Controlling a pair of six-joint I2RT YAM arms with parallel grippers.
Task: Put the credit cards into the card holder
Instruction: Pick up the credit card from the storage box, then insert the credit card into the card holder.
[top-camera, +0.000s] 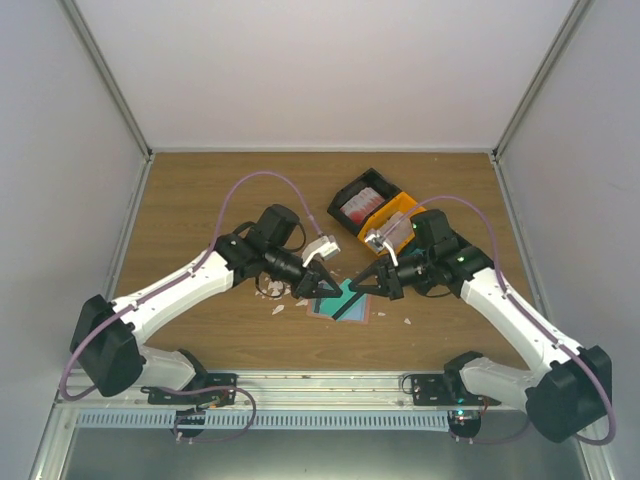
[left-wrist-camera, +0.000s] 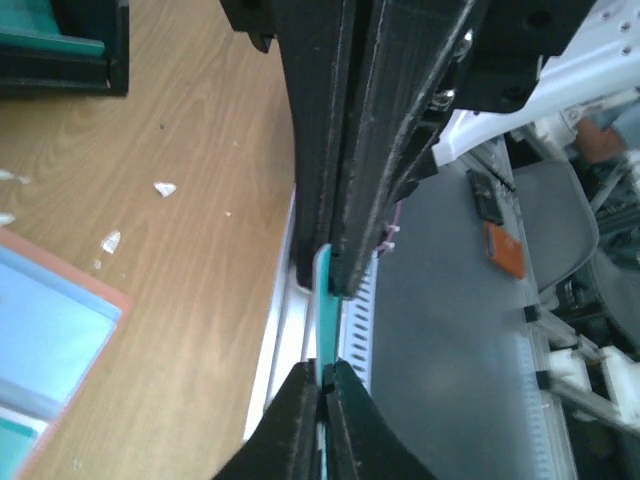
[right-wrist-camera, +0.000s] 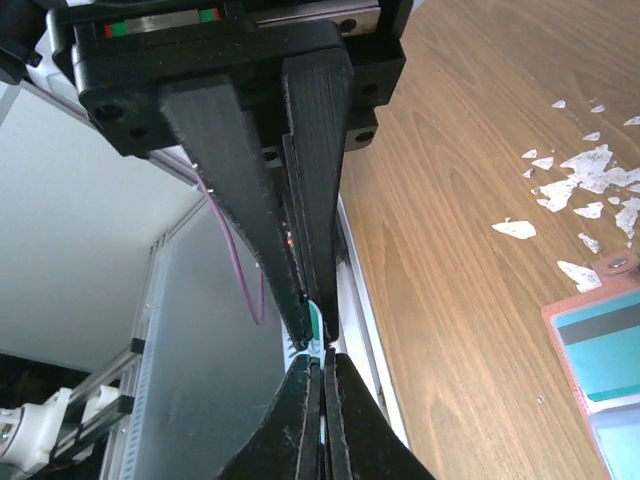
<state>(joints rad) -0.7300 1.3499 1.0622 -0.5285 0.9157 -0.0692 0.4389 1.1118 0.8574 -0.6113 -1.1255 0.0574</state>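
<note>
Robot lab — white-walled test booth (top-camera: 320, 70), alu frame rails (top-camera: 330, 380), wood bench (top-camera: 190, 200).

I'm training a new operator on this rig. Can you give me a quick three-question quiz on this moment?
1. True or false: the card holder lies open.
2. What colour is the card pinched in the jaws of the left gripper? A red, B teal, C white.
3. Fill in: the jaws of the right gripper are ___ on that same card.
Key: 1 true; 2 B; 3 shut.
</note>
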